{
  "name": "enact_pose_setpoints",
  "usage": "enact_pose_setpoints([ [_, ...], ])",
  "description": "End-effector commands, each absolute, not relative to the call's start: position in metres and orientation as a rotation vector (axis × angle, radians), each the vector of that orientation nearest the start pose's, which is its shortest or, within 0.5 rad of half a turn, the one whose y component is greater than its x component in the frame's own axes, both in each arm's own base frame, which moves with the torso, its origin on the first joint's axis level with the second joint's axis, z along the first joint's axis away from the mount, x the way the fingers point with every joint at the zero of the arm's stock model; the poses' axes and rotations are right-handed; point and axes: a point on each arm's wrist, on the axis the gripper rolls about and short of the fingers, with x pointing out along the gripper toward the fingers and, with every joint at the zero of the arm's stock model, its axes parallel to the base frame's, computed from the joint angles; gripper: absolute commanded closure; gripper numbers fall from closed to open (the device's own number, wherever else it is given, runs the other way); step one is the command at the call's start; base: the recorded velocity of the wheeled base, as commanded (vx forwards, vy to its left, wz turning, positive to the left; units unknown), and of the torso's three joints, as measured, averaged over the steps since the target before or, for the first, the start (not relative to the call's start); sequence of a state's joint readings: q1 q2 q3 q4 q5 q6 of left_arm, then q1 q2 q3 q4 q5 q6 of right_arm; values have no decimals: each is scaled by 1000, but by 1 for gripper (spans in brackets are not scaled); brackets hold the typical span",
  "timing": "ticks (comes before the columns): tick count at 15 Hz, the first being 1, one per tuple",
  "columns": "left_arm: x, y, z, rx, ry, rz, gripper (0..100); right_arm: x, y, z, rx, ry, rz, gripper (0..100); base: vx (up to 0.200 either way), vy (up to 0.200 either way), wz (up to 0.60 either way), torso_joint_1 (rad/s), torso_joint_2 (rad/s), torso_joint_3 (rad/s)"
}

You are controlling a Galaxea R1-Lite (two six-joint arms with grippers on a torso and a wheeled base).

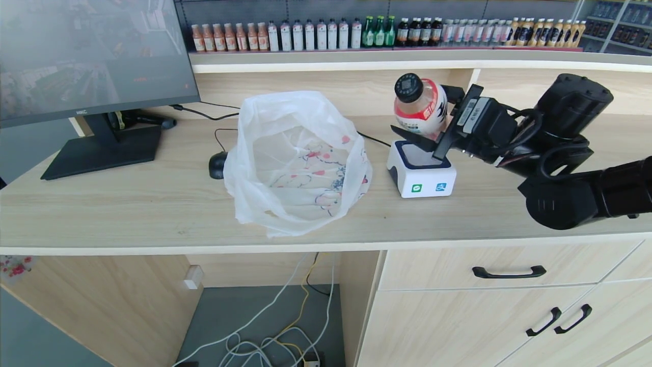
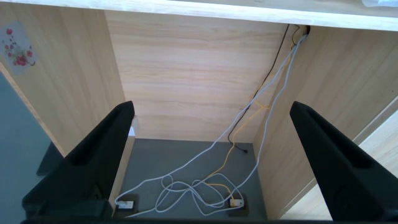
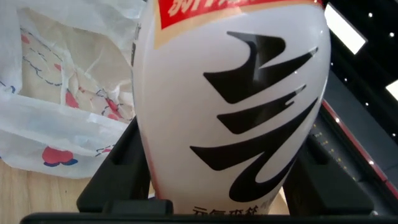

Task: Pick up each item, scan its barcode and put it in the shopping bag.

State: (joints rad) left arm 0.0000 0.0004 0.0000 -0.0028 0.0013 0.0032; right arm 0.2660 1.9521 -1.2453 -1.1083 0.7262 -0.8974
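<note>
cables (image 2: pixel 205 186) sprawl on the floor under the worktop (image 1: pixel 127 204), and the left hand (image 2: pixel 211 109) faces them from out front, fingers wide apart. up top, the white shopping bag (image 1: pixel 298 163) stands open near the front edge. just beside it sits the white scanner (image 1: pixel 420 176), and right over its window the right hand (image 1: pixel 425 120) is clamped on a black-capped drink bottle (image 1: pixel 420 104), tilted. just left of the bag, a mouse; farther back, a monitor (image 1: pixel 91 51), a shelf of bottles (image 1: pixel 382 33).
</note>
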Motion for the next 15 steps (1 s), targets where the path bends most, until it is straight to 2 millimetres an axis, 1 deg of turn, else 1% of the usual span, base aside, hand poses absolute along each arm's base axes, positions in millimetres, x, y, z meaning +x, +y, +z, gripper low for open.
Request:
enact_pose_setpoints([
  [1, -23, 0, 76, 3, -3, 2, 0, 354, 112, 277, -879, -841, 698, 100, 0, 0, 0, 0, 0, 0],
  [3, -23, 0, 76, 3, -3, 2, 0, 348, 109, 276, -750, -759, 651, 100, 0, 0, 0, 0, 0, 0],
  [4, -23, 0, 76, 3, -3, 2, 0, 340, 107, 281, -611, -726, 556, 100, 0, 0, 0, 0, 0, 0],
  [5, -23, 0, 76, 3, -3, 2, 0, 336, 110, 285, -523, -733, 503, 100, 0, 0, 0, 0, 0, 0],
  [6, -23, 0, 76, 3, -3, 2, 0, 333, 112, 287, -473, -730, 484, 100, 0, 0, 0, 0, 0, 0],
  [8, -23, 0, 76, 3, -3, 2, 0, 328, 112, 290, -413, -718, 507, 100, 0, 0, 0, 0, 0, 0],
  [10, -23, 0, 76, 3, -3, 2, 0, 323, 110, 293, -303, -702, 495, 100, 0, 0, 0, 0, 0, 0],
  [13, -23, 0, 76, 3, -3, 2, 0, 318, 106, 286, -108, -677, 368, 100, 0, 0, 0, 0, 0, 0],
  [14, -23, 0, 76, 3, -3, 2, 0, 314, 107, 283, -40, -667, 325, 100, 0, 0, 0, 0, 0, 0],
  [15, -23, 0, 76, 3, -3, 2, 0, 306, 107, 282, 25, -663, 280, 100, 0, 0, 0, 0, 0, 0],
])
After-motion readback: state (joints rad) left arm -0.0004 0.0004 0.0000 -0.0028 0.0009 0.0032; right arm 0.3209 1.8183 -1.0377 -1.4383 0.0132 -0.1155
